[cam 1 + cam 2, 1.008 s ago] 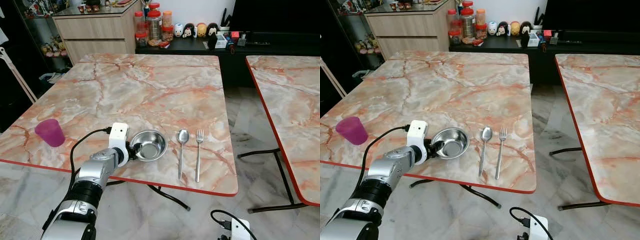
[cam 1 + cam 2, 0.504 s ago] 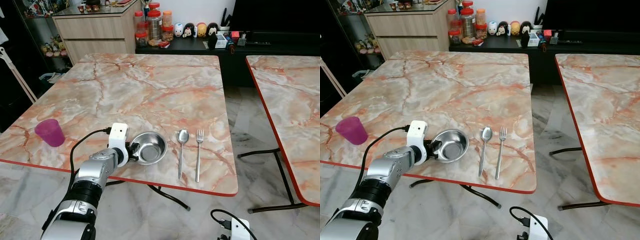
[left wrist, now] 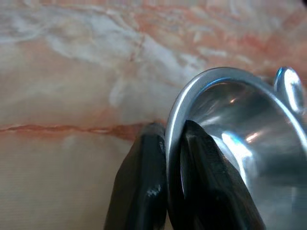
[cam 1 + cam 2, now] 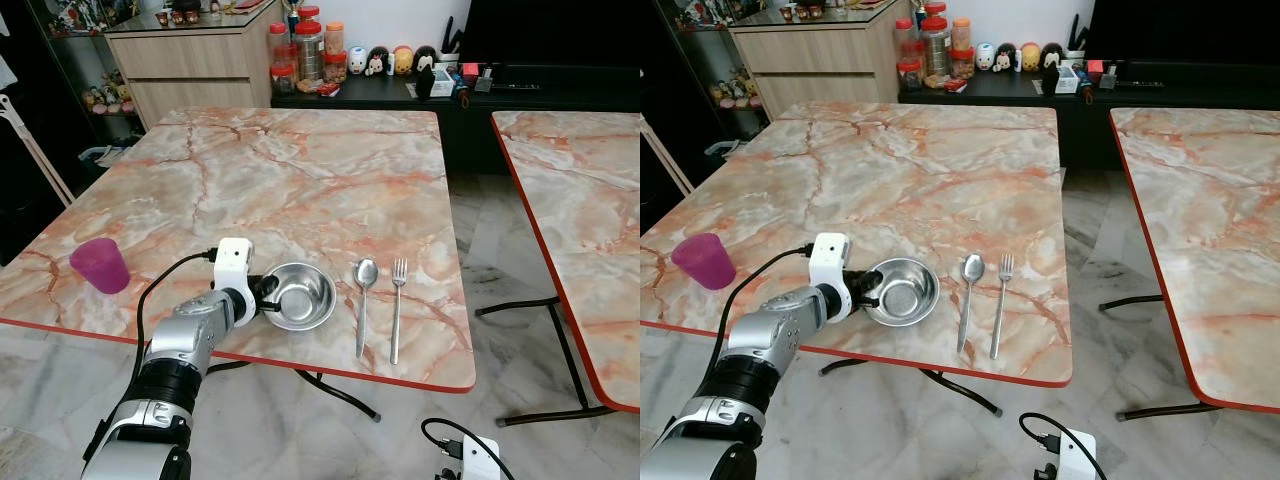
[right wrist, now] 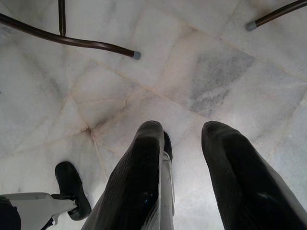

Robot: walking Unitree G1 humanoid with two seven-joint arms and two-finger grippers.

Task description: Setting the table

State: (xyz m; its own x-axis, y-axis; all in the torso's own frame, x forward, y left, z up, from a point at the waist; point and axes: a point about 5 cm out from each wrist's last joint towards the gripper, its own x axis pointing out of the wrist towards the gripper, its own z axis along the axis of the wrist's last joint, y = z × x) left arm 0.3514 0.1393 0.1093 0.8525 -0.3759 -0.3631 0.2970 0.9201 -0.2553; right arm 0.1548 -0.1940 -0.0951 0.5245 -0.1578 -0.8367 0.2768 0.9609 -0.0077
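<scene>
Left gripper fingers clamped on bowl rim; right gripper fingers apart above floor

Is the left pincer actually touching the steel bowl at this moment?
Touching. The left wrist view shows the left pincer clamped on the steel bowl: one black finger sits outside the rim, the other inside, with no gap.

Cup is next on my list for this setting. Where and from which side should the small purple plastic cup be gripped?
Grip the small purple plastic cup across its side wall, with the fingers straddling it near mid-height. It stands upright and alone near the marble table's red front edge, so coming in level from that edge with the left gripper looks easiest.
</scene>
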